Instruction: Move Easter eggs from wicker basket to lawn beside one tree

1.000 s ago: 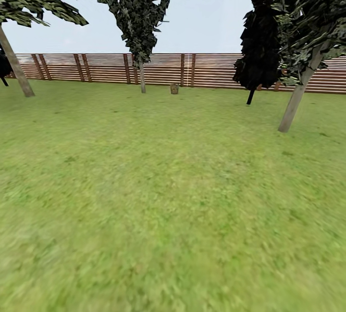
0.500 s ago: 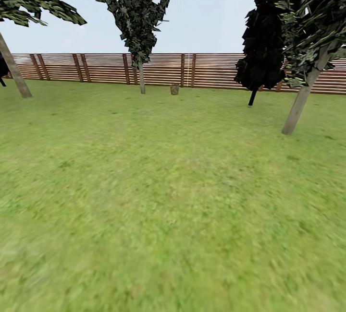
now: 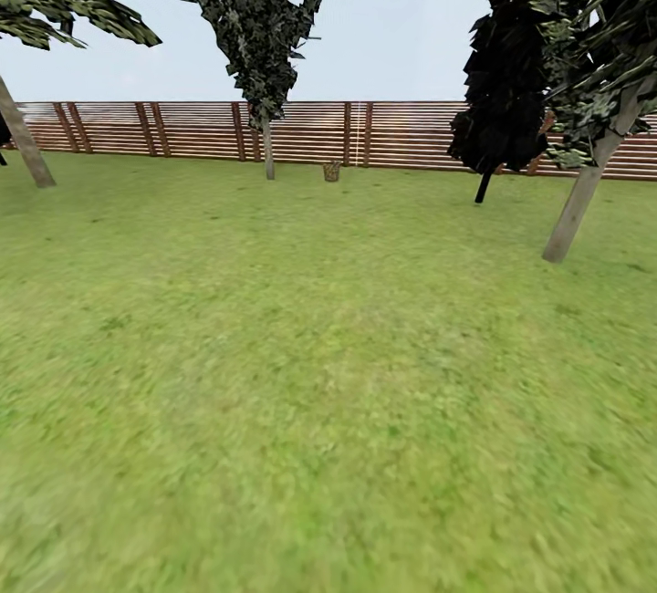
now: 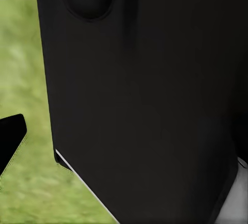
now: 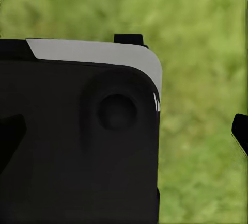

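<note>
1 wicker basket [image 3: 331, 171] sits far off by the fence [image 3: 411, 132], just right of the tree [image 3: 267, 141]. We're in transit across the lawn [image 3: 310, 374]; next: close in. Jaws' state: open on either side.

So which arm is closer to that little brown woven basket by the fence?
Can't pick left or right: the small brown wicker basket stands far ahead by the wooden slat fence, nearly dead centre; both wrist cameras face nearby grass.
</note>
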Available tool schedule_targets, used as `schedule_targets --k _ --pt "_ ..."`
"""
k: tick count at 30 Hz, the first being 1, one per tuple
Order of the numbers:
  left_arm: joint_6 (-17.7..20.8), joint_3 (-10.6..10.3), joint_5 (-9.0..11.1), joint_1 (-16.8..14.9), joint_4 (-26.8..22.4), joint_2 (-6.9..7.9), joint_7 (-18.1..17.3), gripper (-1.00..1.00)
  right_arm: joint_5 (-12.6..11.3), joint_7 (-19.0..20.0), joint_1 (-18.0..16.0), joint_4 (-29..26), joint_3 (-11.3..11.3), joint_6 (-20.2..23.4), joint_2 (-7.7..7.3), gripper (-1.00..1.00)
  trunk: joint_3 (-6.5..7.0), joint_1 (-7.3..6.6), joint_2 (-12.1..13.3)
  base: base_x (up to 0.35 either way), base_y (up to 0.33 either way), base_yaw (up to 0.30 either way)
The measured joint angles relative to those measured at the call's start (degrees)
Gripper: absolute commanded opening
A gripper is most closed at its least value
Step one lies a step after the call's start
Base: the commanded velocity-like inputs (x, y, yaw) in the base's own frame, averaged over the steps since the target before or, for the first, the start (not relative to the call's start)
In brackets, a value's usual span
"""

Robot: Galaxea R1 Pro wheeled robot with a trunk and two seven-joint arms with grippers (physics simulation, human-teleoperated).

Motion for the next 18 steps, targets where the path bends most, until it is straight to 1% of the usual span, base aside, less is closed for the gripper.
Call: schedule_targets --k 18 --pt "0.01 0.00 0.00 0.01 0.00 0.00 0.00 1.00 0.00 0.00 0.00 0.00 0.00 0.00 0.00 1.00 0.00 0.00 0.00 0.336 0.000 0.000"
